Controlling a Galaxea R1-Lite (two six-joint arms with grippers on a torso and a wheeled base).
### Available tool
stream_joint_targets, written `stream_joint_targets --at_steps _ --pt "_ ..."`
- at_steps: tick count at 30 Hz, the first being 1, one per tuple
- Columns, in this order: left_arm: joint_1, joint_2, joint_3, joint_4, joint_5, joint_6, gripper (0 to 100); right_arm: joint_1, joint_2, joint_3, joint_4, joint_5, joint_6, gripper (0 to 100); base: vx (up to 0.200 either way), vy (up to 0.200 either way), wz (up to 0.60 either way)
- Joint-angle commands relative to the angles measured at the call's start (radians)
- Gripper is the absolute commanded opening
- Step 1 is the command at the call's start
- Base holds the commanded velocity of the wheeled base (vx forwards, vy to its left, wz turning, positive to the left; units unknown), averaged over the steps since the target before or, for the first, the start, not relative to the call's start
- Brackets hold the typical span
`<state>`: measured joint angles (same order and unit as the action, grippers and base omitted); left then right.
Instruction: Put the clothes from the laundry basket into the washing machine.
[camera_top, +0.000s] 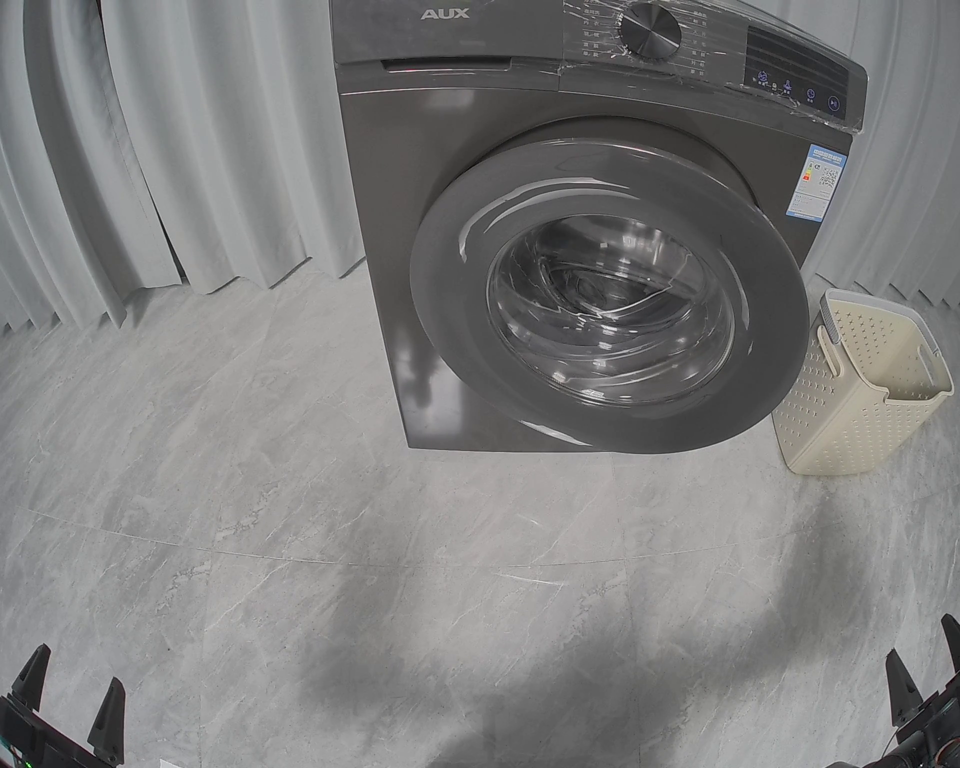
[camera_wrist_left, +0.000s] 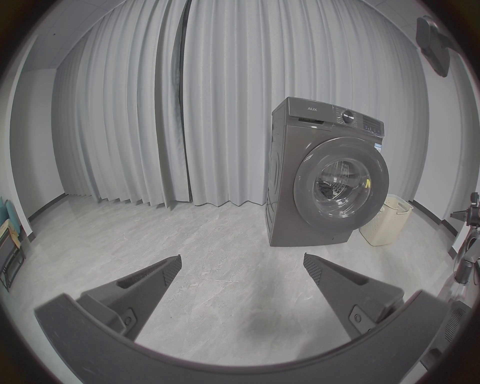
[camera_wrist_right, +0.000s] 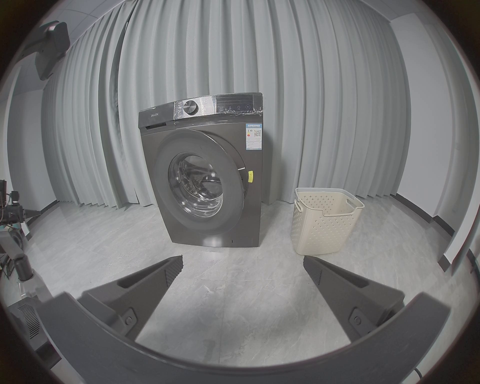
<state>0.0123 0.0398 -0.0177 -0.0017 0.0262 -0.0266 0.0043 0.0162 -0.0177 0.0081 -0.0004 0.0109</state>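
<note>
You're looking at a staged laundry corner: washing machine (camera_top: 600, 300), basket (camera_top: 870, 400), tiled floor (camera_top: 250, 480), curtains (camera_top: 200, 130) all round.

Washing machine (camera_top: 440, 250) top panel: pale logo wordmark (camera_top: 445, 14) in capitals well left of the dial (camera_top: 650, 30). Fine print rings the dial and lit icons sit on the display (camera_top: 795, 80) just right of the dial, both too small to read. Blue-and-white sticker (camera_top: 816, 183) on the front, below and right of the dial, tiny print, unreadable.
</note>
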Motion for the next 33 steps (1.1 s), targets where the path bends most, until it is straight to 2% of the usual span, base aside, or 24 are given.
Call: stream_joint_targets --at_steps 1,5,24,29,33 --pt "-0.008 -0.034 0.018 -0.001 0.000 -0.004 100 0.000 -0.013 0.015 0.000 -0.001 0.000 100 0.000 0.000 0.00" --pt "-0.008 -0.034 0.018 -0.001 -0.002 -0.006 100 0.000 -0.013 0.015 0.000 -0.001 0.000 100 0.000 0.000 0.00" --pt "-0.008 -0.034 0.018 -0.001 0.003 -0.007 100 0.000 -0.010 0.015 0.001 0.007 -0.002 100 0.000 -0.200 0.00" --pt "-0.008 -0.034 0.018 0.000 0.003 -0.007 100 -0.001 -0.013 0.016 0.000 0.005 0.015 100 0.000 -0.200 0.00" --pt "-0.008 -0.034 0.018 0.000 0.000 0.010 100 0.002 -0.010 -0.090 -0.091 0.036 0.055 100 0.000 -0.150 0.00"
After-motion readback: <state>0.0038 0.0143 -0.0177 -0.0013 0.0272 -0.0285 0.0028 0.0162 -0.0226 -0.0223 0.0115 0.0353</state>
